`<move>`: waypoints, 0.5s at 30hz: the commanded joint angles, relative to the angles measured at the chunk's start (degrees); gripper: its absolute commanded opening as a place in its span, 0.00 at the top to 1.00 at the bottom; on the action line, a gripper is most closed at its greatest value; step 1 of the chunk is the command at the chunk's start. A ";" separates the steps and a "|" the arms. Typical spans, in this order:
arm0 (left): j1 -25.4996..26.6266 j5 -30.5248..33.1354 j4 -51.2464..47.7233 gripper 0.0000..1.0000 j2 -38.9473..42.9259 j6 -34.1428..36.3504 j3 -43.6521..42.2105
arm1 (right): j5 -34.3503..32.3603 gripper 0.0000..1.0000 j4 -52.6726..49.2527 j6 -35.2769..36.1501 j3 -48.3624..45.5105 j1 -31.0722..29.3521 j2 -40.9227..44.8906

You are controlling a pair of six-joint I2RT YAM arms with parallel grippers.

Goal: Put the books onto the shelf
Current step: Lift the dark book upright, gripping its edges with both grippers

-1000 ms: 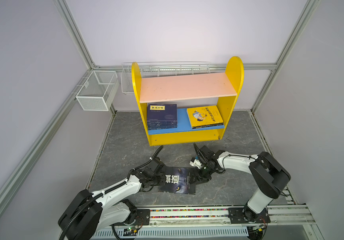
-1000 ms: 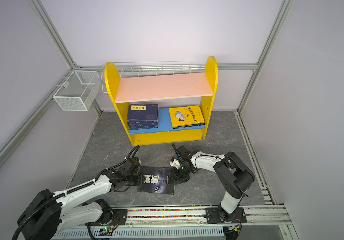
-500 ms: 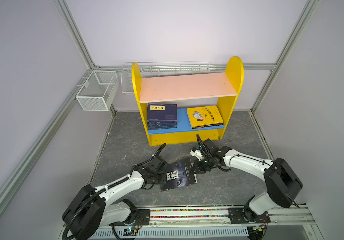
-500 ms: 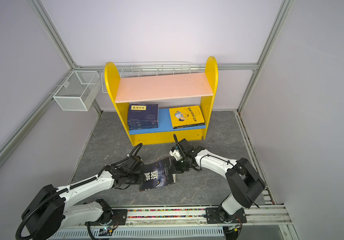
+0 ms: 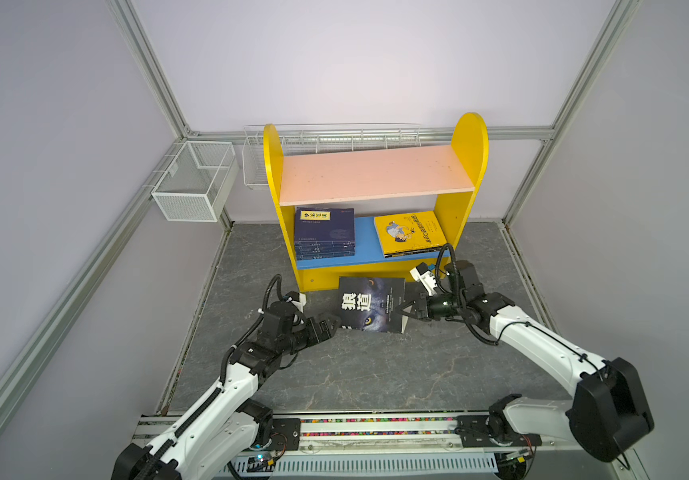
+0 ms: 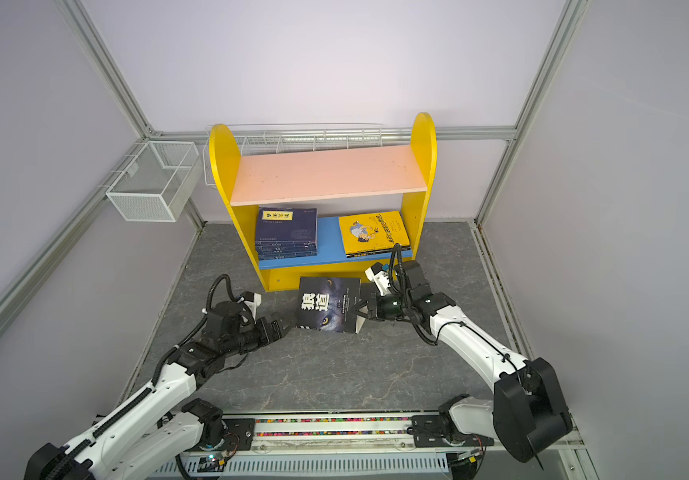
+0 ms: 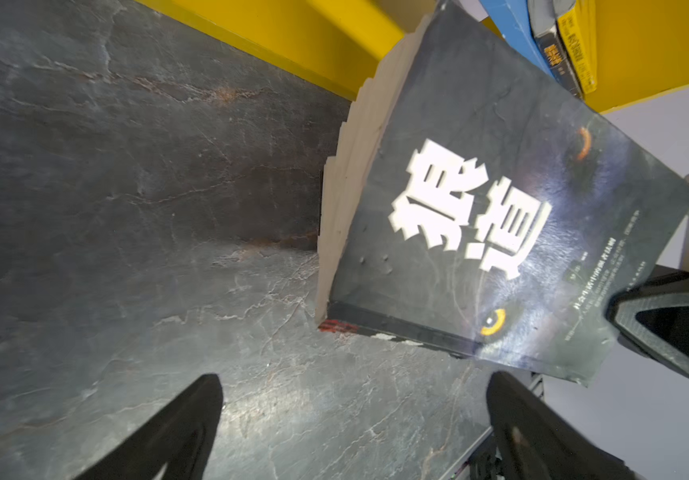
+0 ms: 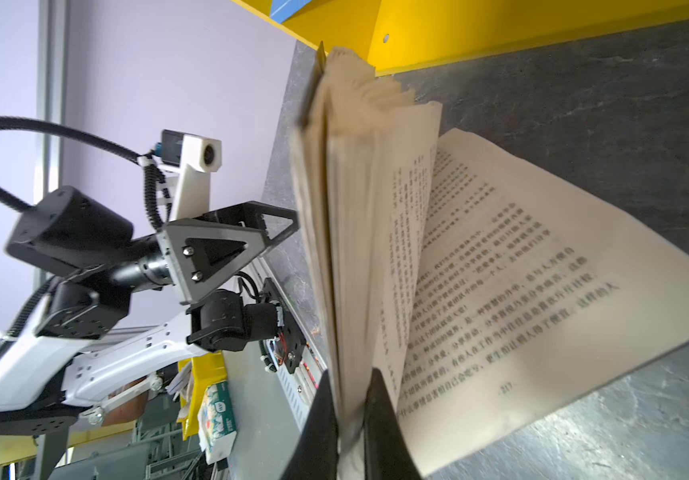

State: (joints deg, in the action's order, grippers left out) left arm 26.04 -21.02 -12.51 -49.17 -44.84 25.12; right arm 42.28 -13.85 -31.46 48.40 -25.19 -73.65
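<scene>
In both top views the wolf-eye book (image 5: 371, 305) hangs tilted just in front of the shelf (image 5: 469, 137), its far edge close to the yellow base panel. My right end effector (image 5: 408, 309) is clamped on the book's right edge. My left end effector (image 5: 333, 323) stands just off the near-left corner, spread wide and gripping nothing. The grey desk (image 5: 376, 374) on the near side of the book lies open. On the blue lower board a navy stack (image 5: 324, 230) lies at the left and a yellow book (image 5: 411, 232) at the right, with a strip of blue showing between them.

In the left wrist view my left fingers (image 7: 176, 428) stand far apart above the desk, the book's corner beyond them and untouched.

In the right wrist view my right fingers (image 8: 317, 428) pinch close together on the cover and a sheaf of pages. Loose pages fall open toward the desk; I cannot tell whether they touch it.
</scene>
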 commanded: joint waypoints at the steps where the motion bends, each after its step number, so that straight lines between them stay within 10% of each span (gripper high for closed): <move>1: -1.07 -6.24 7.26 0.00 0.79 -3.53 -1.99 | 6.75 0.93 5.23 -1.69 -0.98 0.69 2.15; 15: -1.09 -16.57 25.27 0.05 -8.35 -8.35 -2.55 | 10.61 0.94 13.83 -8.29 -1.29 1.37 5.21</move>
State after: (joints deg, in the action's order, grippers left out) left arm 25.12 -34.41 6.00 -56.64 -51.03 22.92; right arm 49.36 -6.90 -37.54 47.51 -24.08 -70.67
